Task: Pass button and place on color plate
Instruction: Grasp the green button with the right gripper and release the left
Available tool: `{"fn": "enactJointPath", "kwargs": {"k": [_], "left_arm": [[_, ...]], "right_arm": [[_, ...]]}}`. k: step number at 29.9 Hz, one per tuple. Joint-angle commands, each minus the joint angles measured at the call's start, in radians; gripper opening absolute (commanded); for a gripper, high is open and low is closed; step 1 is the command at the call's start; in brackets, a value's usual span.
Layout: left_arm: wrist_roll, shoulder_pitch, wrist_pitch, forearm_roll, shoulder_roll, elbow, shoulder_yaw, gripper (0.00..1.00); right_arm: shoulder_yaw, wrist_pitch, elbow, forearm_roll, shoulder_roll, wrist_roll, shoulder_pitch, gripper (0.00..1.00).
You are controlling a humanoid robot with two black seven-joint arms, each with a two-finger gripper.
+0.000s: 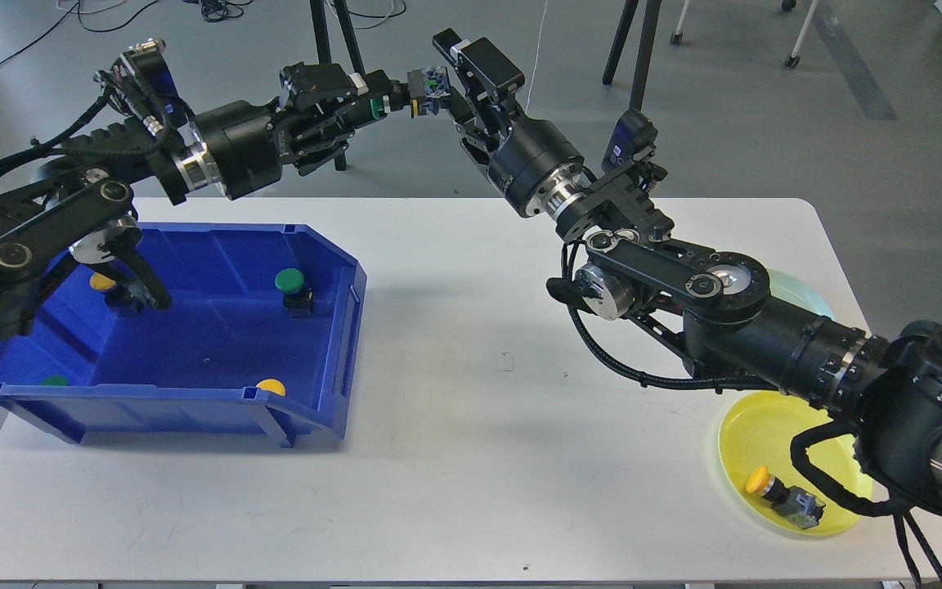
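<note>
My left gripper (389, 96) is raised beyond the table's far edge, shut on a green-capped button (426, 84) whose black block end points right. My right gripper (448, 75) has come up to that block end. Its fingers (483, 61) stand apart on either side of the block, and no grip shows. A yellow plate (757, 433) at the front right holds a yellow-capped button (773, 489). A pale green plate (806, 296) lies behind my right arm, mostly hidden.
A blue bin (352, 327) on the table's left holds a green button (291, 286), a yellow button (105, 285), another yellow one (271, 386) and a green cap (54, 380). Tripod legs (643, 74) stand on the floor beyond the table.
</note>
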Motion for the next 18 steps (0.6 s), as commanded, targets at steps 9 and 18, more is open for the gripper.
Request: {"fn": "enactJointPath", "kwargs": {"k": [9,18], "left_arm": [[0.0,-0.002,0.0,0.0,-0.004,0.0,0.002,0.14],[0.0,0.002,0.0,-0.002,-0.012,0.002,-0.012,0.22]], "right_arm": [[-0.04,-0.005,0.001,0.001,0.0,0.0,0.0,0.4],[-0.041,-0.007,0.002,0.001,0.0,0.0,0.002,0.0]]}}
